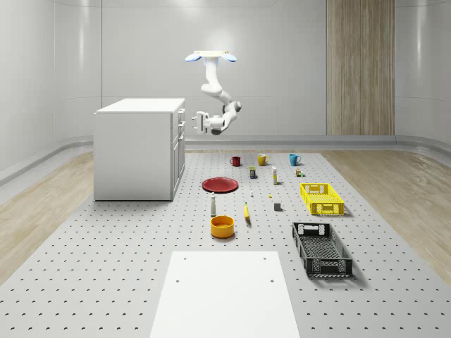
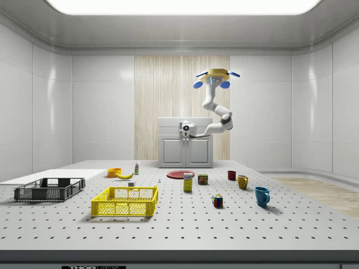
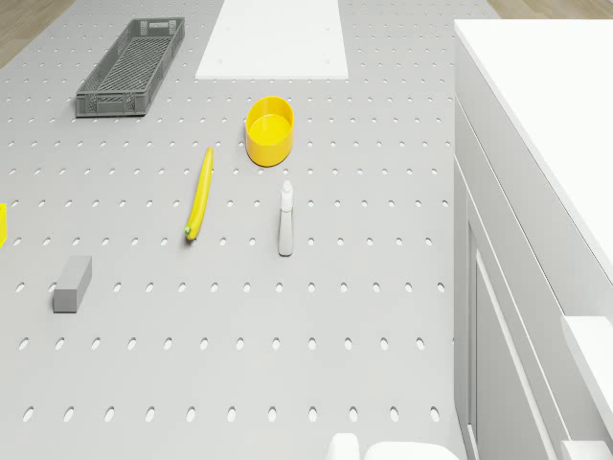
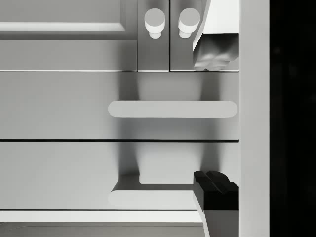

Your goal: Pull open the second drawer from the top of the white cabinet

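Drone [image 1: 210, 55] hovering beside the white cabinet [image 1: 137, 149], which is sitting on the perforated grey tabletop. Gripper [image 1: 199, 122] spread, facing the drawer front; second drawer's handle [image 4: 172, 109] lying between its fingers [image 4: 216, 190], untouched.

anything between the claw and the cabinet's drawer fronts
Nothing. In the whole-scene view the claw hangs just off the white cabinet front with only air between; the wrist view shows the drawer handle unobstructed.
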### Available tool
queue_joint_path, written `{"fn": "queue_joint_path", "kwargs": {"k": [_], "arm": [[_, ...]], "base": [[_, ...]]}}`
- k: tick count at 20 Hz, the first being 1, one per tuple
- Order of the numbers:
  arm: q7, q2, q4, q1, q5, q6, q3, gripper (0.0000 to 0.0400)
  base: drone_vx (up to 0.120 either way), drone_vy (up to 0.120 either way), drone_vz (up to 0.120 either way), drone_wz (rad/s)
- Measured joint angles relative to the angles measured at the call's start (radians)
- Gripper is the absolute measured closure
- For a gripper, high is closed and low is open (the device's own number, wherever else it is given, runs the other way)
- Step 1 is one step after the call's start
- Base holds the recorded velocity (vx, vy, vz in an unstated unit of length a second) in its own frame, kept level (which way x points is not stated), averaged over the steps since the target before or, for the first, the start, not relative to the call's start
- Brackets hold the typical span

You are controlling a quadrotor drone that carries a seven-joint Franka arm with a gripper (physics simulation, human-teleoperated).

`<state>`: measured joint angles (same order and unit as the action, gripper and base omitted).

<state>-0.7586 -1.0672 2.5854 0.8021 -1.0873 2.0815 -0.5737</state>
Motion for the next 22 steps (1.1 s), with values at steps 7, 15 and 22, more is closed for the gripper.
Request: {"fn": "queue_joint_path", "kwargs": {"k": [7, 15, 22], "arm": [[-0.004, 0.027, -0.022, 0.008, -0.038, 0.016, 0.039, 0.01], [0.028, 0.076, -0.031, 0.031, -0.121, 0.065, 0.101, 0.01], [0.054, 0.115, -0.04, 0.036, -0.18, 0.088, 0.143, 0.01]], "base": [[0.0, 0.0, 0.0, 0.0], [0.0, 0.0, 0.0, 0.0], [0.0, 0.0, 0.0, 0.0]]}}
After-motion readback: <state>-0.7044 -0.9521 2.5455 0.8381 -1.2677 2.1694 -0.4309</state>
